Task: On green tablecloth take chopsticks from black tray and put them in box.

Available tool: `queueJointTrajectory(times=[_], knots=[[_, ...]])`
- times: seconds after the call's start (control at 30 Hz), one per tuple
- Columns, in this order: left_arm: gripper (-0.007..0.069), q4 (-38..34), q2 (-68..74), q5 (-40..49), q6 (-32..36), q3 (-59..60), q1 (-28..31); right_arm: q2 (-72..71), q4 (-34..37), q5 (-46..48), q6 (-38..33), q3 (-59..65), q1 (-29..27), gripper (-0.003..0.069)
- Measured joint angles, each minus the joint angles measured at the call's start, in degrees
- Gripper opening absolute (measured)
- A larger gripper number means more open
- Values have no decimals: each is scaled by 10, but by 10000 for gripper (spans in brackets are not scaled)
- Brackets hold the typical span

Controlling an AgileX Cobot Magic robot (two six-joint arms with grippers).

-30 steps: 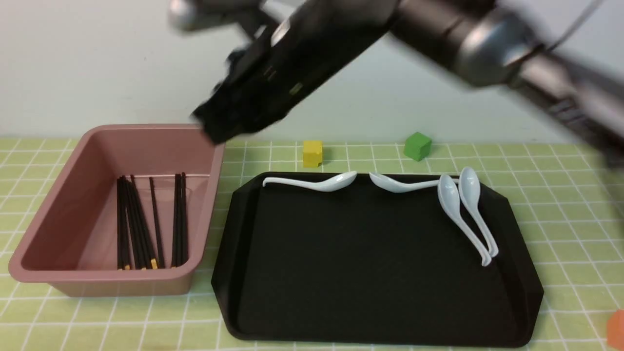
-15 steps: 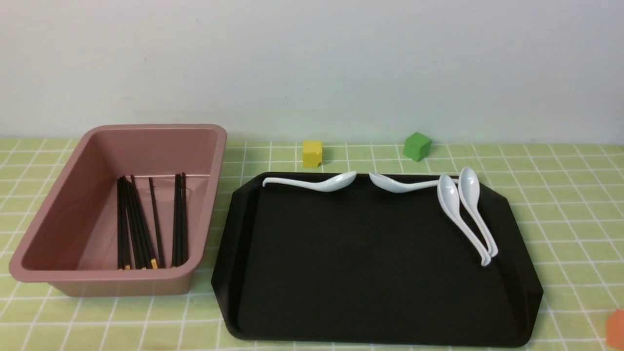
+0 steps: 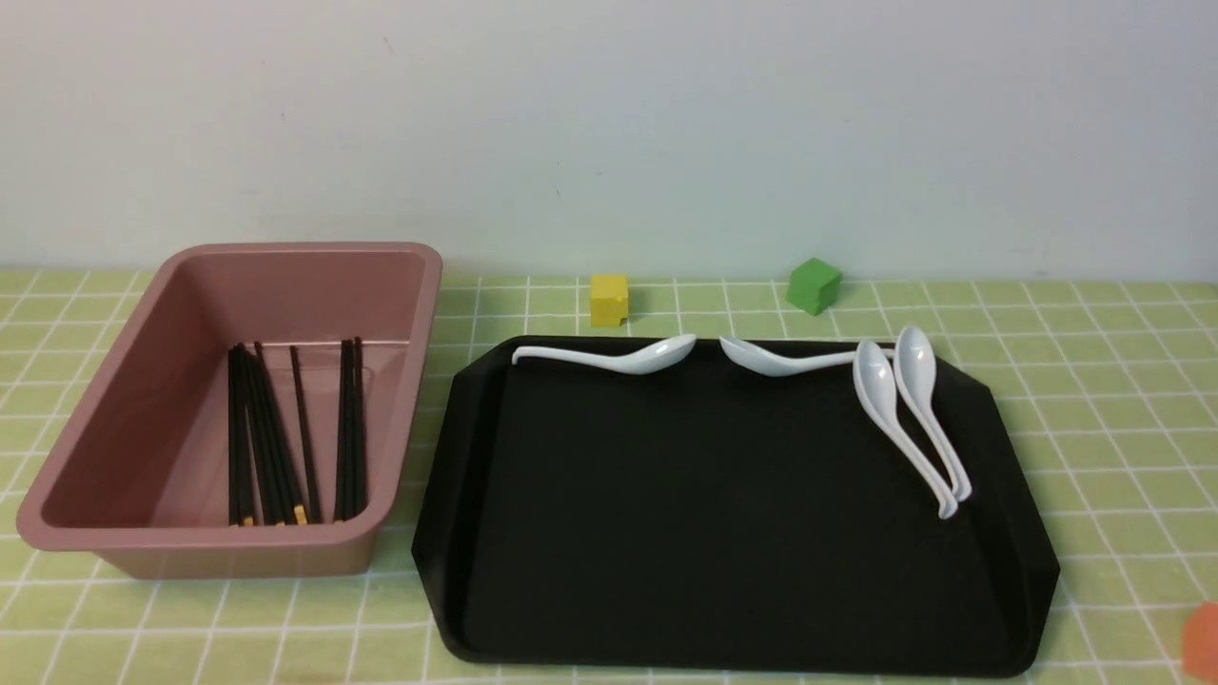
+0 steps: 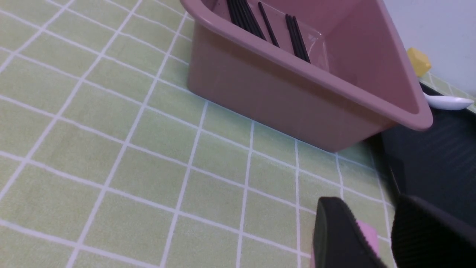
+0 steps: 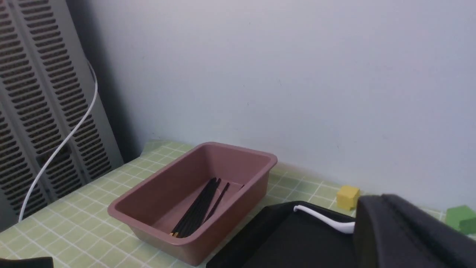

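The task looks finished, as far as I can judge. All the chopsticks [image 3: 276, 438] that I can see lie in the box [image 3: 124, 381], which stands by the left edge of the tabletop. They lie on its floor, more or less parallel, in one thick bundle, one single stick and a thin bundle, with the yellow-banded ends toward the near edge. The tray [image 3: 723, 514] stands just beside the box, in the middle and toward the right, on the cloth [image 3: 1094, 381]. It carries only four white spoons [image 3: 894, 409]: two along its far rim and two together near its far right corner. I find no chopstick on the tray and none on the cloth. So nothing seems left to move, unless a stick is hidden where no camera looks.

Near the far edge stand a yellow cube [image 3: 609, 300] and a green cube [image 3: 815, 285], both apart from the tray.

No arm appears in the front view. The left claw [image 4: 372, 204] is open, with a clear gap between its two black fingers [image 4: 338, 230]. It holds nothing and touches nothing; it hangs over bare cloth on the near side of the box, apart from it. The right claw [image 5: 200, 238] is high above the tabletop. One finger [image 5: 401, 230] shows clearly and a dark sliver at the opposite border is probably the other, so I judge it wide open. It is empty.
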Motion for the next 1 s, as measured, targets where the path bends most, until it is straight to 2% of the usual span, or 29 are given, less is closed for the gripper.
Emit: queueJointTrajectory(times=[1.0], knots=[[239,0,0,0,0,0,0,-9,-14,-42,0,27,-2,19]])
